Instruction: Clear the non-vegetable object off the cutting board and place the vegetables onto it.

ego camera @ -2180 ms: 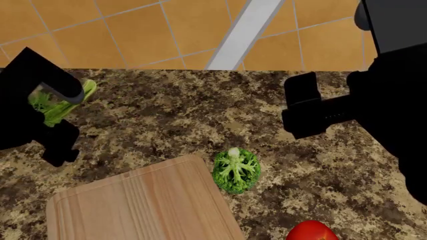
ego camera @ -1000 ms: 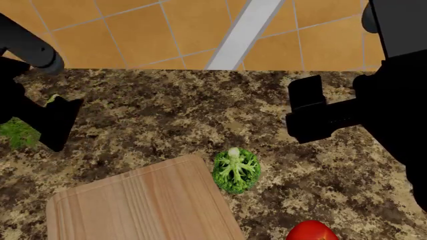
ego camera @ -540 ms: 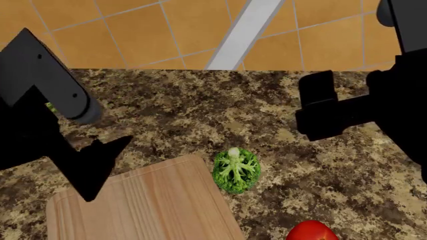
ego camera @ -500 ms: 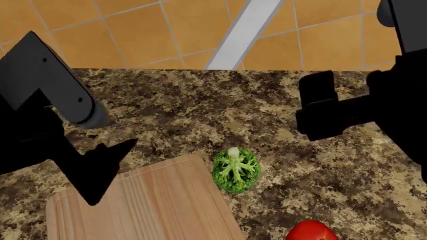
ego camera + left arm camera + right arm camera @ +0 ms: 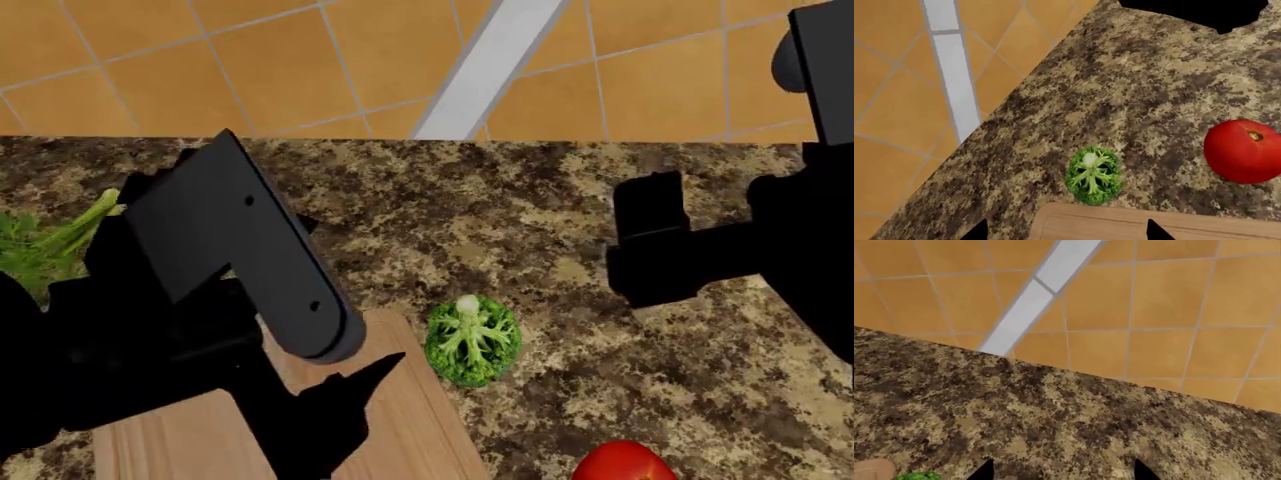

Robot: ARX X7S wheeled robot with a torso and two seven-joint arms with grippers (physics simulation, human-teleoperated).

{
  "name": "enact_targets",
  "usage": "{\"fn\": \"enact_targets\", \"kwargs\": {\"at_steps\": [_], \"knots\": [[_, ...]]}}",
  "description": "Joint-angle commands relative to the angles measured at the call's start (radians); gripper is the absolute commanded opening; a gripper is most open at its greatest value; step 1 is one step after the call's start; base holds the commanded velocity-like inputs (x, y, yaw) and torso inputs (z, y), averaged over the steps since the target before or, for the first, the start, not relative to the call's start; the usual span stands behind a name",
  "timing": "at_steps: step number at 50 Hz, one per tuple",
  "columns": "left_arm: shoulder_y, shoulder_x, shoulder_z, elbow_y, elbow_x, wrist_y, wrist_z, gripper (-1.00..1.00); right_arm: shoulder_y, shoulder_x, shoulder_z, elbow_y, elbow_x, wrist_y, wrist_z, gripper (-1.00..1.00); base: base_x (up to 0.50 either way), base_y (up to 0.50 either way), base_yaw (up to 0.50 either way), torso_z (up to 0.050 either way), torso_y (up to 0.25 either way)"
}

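A: Where's the celery [image 5: 51, 243]?
B: Off the board [image 5: 400, 420], lying on the counter [image 5: 534, 210] far left. Broccoli [image 5: 471, 339] sits just beside the board's corner, tomato [image 5: 1244, 150] near it, both on granite.
A: Grippers?
B: L gripper [image 5: 1064, 231] hangs over the board edge, tips spread, nothing held. R gripper [image 5: 1062, 469] over bare counter, tips apart too, empty.

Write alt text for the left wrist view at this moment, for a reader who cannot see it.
A small broccoli head lies on a speckled granite counter, right beside the edge of a light-wood cutting board, with a red tomato resting apart from both. Orange tiled wall shows beyond the counter's edge, and two dark fingertips of the left gripper poke into frame, spread apart.
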Motion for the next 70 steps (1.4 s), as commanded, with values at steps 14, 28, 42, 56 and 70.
{"fn": "enact_targets", "kwargs": {"at_steps": [14, 28, 42, 56, 70], "knots": [[-0.005, 0.257, 0.043, -0.117, 0.040, 0.017, -0.010, 1.00, -0.003, -0.012, 0.019, 0.017, -0.047, -0.003, -0.066, 1.00, 0.00, 0.00, 0.00, 0.000, 0.000], [0.033, 0.315, 0.101, -0.270, 0.169, 0.073, 0.076, 1.00, -0.009, -0.012, 0.015, 0.012, -0.040, -0.012, -0.064, 1.00, 0.00, 0.00, 0.00, 0.000, 0.000], [0.053, 0.348, 0.139, -0.368, 0.244, 0.121, 0.148, 1.00, -0.008, 0.002, 0.018, -0.012, 0.017, -0.014, -0.018, 1.00, 0.00, 0.00, 0.00, 0.000, 0.000], [0.071, 0.378, 0.168, -0.465, 0.295, 0.160, 0.202, 1.00, -0.012, 0.006, 0.011, -0.025, 0.057, -0.019, 0.015, 1.00, 0.00, 0.00, 0.00, 0.000, 0.000], [0.098, 0.400, 0.200, -0.532, 0.338, 0.191, 0.227, 1.00, -0.022, 0.018, 0.011, -0.037, 0.076, -0.030, 0.028, 1.00, 0.00, 0.00, 0.00, 0.000, 0.000]]}}
